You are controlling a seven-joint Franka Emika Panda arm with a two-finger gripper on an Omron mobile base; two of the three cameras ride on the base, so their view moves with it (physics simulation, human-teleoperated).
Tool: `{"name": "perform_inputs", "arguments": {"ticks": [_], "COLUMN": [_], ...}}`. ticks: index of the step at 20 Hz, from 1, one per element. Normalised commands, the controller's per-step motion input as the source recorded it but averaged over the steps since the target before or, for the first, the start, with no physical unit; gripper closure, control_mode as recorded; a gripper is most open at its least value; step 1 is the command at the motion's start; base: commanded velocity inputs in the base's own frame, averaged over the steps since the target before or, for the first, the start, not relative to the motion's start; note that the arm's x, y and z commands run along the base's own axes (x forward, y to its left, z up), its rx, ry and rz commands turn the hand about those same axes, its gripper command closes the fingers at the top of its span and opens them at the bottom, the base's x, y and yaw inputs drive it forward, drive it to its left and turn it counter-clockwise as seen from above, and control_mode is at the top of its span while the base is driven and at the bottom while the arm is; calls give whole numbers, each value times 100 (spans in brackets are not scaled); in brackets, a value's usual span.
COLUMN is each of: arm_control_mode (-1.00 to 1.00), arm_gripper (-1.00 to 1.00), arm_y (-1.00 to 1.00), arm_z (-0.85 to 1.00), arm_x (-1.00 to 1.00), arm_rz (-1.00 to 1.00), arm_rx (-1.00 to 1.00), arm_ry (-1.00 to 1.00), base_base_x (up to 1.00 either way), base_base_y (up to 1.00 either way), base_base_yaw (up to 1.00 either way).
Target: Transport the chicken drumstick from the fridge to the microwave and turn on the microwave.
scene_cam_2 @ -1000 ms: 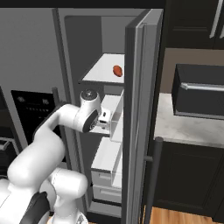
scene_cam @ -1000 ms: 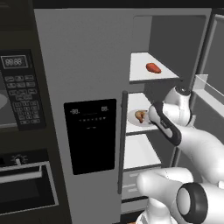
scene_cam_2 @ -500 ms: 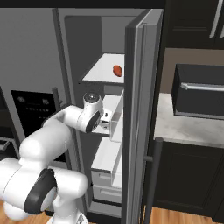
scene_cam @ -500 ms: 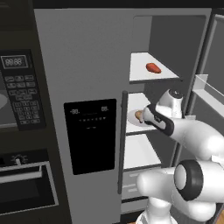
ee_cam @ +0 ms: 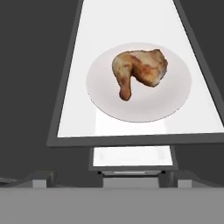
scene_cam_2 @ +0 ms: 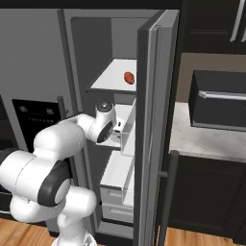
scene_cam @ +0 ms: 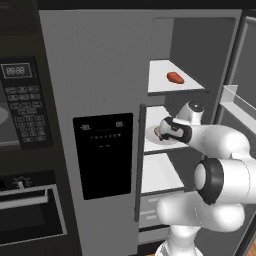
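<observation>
The kitchen is dark, with black cabinets and a pale stone tabletop (scene_cam_2: 192, 139) lying to the right of the fridge (scene_cam: 100, 75). The fridge is standing with its right door (scene_cam_2: 153, 120) swung open, showing white shelves. The chicken drumstick (ee_cam: 139, 70) is lying on a white plate (ee_cam: 175, 92) on the middle shelf (ee_cam: 83, 109). A small red-orange food (scene_cam: 175, 77) is sitting on the shelf above. The arm is reaching into the fridge at the level of the middle shelf, and the hand (scene_cam: 161, 131) is hanging just in front of the plate, spread wide, with nothing between its fingers. The microwave (scene_cam: 22, 105) is sitting in the wall to the left of the fridge, above the black oven (scene_cam: 30, 210).
</observation>
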Motion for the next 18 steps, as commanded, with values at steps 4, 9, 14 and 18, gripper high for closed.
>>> {"name": "perform_inputs", "arguments": {"ticks": [4, 9, 14, 18], "arm_control_mode": [-100, -100, -100, -100], "arm_gripper": [-100, -100, -100, -100], "arm_y": [-10, -4, 0, 0], "arm_z": [-20, -19, -10, -6], "arm_x": [23, 25, 31, 33], "arm_rz": [0, 0, 0, 0], "arm_rx": [0, 0, 0, 0], "arm_ry": [-7, -6, -1, 0], "base_base_x": [0, 0, 0, 0], "base_base_y": [0, 0, 0, 0], "base_base_yaw": [0, 0, 0, 0]}}
